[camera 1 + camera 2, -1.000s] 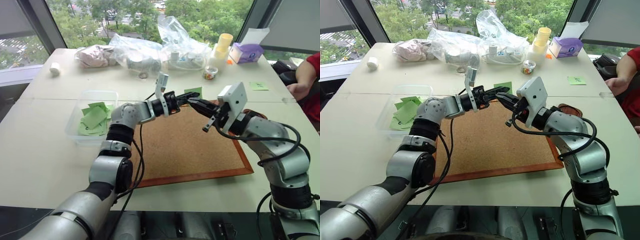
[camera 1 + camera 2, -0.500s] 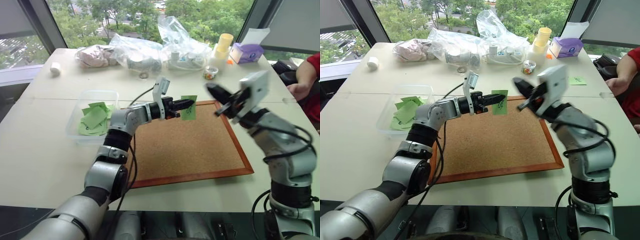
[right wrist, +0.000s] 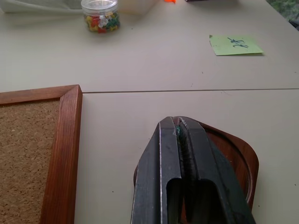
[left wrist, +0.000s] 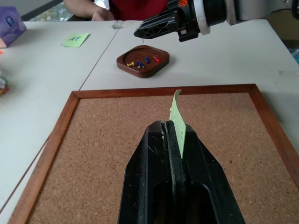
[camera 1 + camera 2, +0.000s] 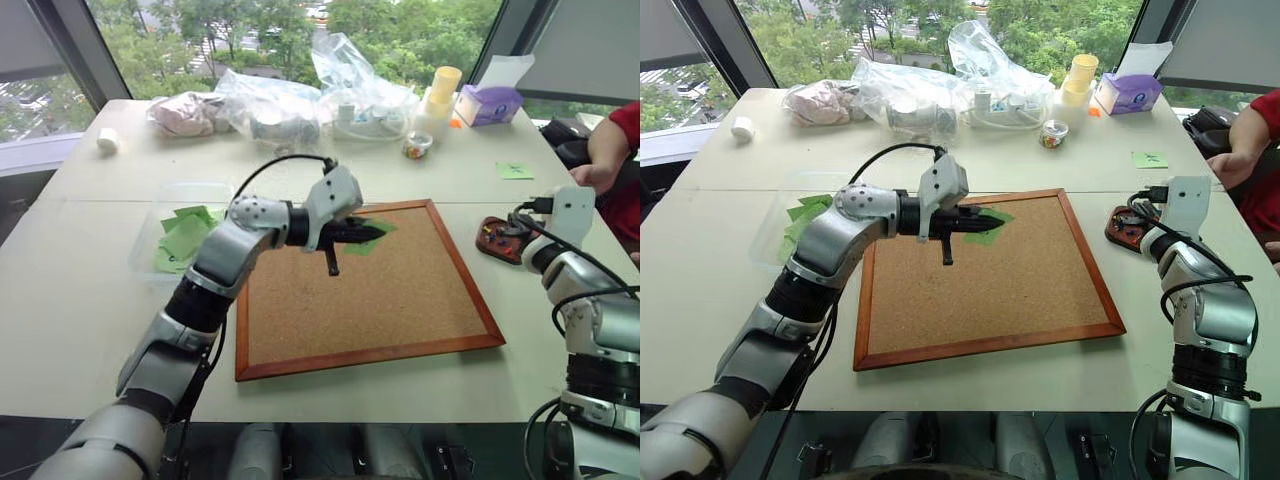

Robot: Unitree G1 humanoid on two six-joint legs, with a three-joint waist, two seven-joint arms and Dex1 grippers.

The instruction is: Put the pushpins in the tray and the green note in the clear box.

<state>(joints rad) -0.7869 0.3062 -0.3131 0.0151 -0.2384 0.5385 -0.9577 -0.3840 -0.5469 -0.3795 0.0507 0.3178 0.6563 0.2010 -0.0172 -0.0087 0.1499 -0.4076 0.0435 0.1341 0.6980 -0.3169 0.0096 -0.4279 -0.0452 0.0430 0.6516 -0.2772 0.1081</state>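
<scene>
Left gripper point(image 4: 174, 133) is clamped on the green note point(image 4: 177, 116), which stands edge-up between its two black fingers, held above the far part of the corkboard point(image 5: 400, 300). Right gripper point(image 3: 180, 128) has its fingers pressed together over the tray point(image 3: 243, 161); a small greenish bit shows at the very tips, but I cannot tell what it is or whether it is held. The tray sits on the table point(image 5: 90, 300) just beside the corkboard's right edge, apart from the frame, and from the left wrist view holds several pushpins point(image 4: 142, 60): yellow, blue and red. The clear box point(image 5: 175, 200) lies on the table just left of the corkboard, with a loose heap of green paper sheets point(image 5: 185, 238) inside. A second green sticky with writing point(image 3: 235, 45) lies on the table beyond the tray. A small jar of coloured pins point(image 3: 99, 16) stands beyond the corkboard's far right corner. A person's arm point(image 5: 605, 150) rests at the table's right edge.
</scene>
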